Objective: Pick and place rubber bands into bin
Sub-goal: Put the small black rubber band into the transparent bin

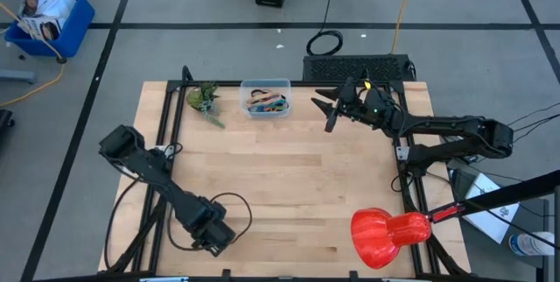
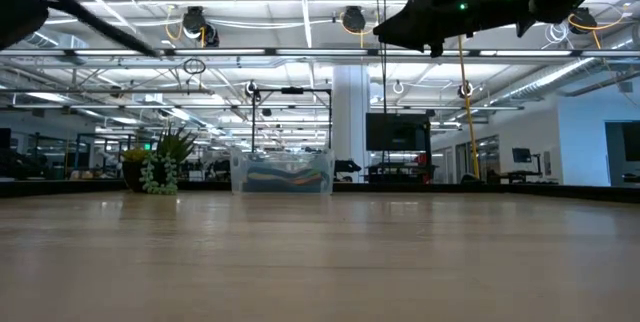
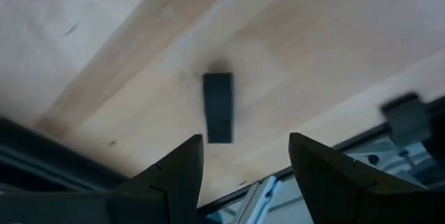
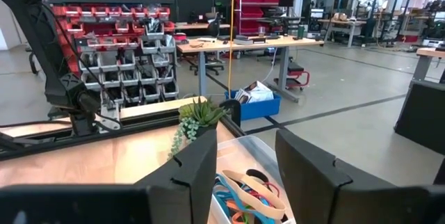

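Note:
The clear bin (image 1: pixel 265 87) stands at the table's far edge with several coloured rubber bands (image 4: pixel 252 188) lying inside it; in the low view the bands (image 2: pixel 285 176) show through its wall. My right gripper (image 1: pixel 326 112) hovers open just right of the bin and high above the table (image 2: pixel 400 24), pointing level toward it, with nothing between its fingers (image 4: pixel 247 147). My left gripper (image 1: pixel 213 236) is near the table's front left. It points steeply down and stands open (image 3: pixel 243 156) above a small black rubber band that lies flat on the wood.
A small green plant (image 1: pixel 203 100) stands left of the bin. A red lamp on an arm hangs over the table's near right part. A blue crate (image 1: pixel 48 19) sits on the floor beyond the far left. The middle of the wooden table (image 1: pixel 289 177) is bare.

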You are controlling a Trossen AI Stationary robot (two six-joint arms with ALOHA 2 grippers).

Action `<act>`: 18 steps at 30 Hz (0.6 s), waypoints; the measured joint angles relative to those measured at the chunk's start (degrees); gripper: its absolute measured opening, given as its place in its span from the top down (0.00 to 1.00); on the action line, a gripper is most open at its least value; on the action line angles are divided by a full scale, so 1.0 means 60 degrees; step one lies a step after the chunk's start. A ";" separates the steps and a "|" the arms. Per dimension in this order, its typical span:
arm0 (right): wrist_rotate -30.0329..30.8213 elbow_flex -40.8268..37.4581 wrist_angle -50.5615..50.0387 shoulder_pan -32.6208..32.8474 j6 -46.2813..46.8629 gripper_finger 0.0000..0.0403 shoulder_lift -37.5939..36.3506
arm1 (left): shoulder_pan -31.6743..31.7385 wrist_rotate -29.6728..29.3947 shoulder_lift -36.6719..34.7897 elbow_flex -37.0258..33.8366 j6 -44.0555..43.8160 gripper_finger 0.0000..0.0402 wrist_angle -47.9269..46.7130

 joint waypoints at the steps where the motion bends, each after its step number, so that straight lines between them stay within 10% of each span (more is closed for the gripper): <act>1: 0.0000 0.0000 -0.0010 0.0000 0.0000 0.65 0.0000 | -0.0011 0.0084 0.0024 -0.0026 -0.0037 0.46 -0.0036; 18: 0.0000 0.0004 -0.0412 0.0000 0.0000 0.65 0.0004 | -0.0009 0.0470 0.0028 -0.1965 -0.0401 0.46 0.2405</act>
